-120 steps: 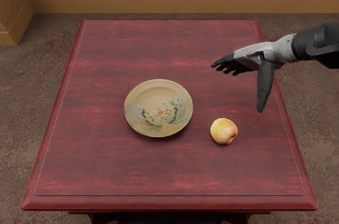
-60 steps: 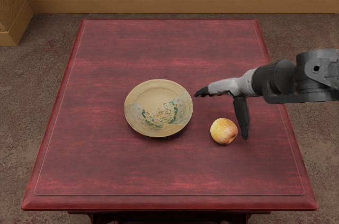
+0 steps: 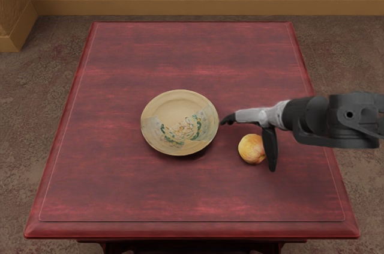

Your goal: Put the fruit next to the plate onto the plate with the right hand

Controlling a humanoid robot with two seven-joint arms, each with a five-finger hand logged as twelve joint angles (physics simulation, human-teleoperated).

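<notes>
Round yellow-orange fruit (image 3: 251, 148) (reddish blush), beside plate (image 3: 171, 106)

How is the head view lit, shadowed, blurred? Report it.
Head view: even, soft light, no glare on the table; a thin dark shadow hugs the near edge of the plate and the base of the fruit; the right hand and all else render sharp, without blur or distortion.
</notes>
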